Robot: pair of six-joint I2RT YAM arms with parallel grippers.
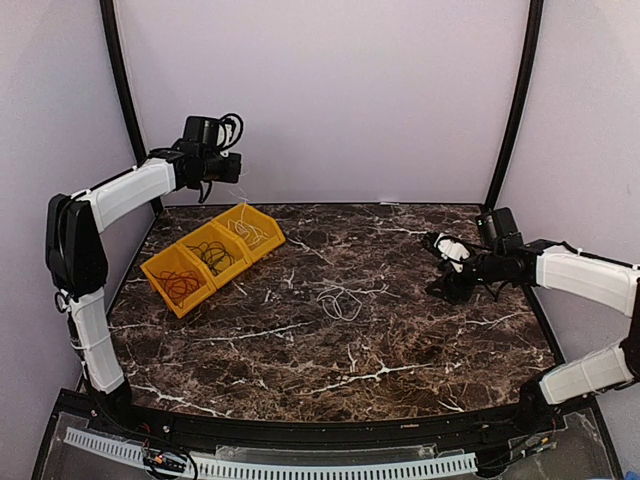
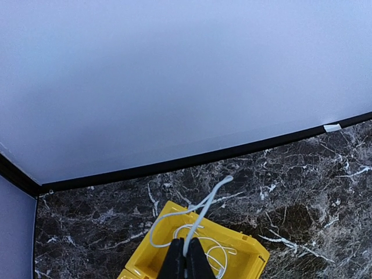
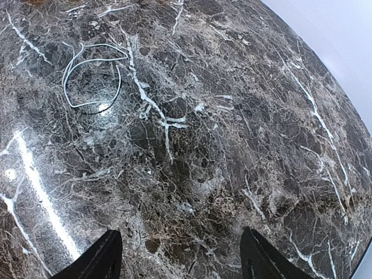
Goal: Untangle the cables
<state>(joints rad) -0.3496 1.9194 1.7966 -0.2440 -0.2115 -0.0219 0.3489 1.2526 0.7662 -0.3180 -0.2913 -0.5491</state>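
The thin white cable coil (image 1: 340, 300) lies frame-left of the wide-open right tool (image 1: 438, 267), the nearer one; the closed left tool (image 2: 186, 254) apparently pinches a second white cable (image 2: 204, 206).

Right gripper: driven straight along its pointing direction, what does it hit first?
Probably bare marble tabletop, straight ahead of the open right gripper. The loose white cable lies off that line, up-left in the wrist view, so likely missed. Depth is unclear.
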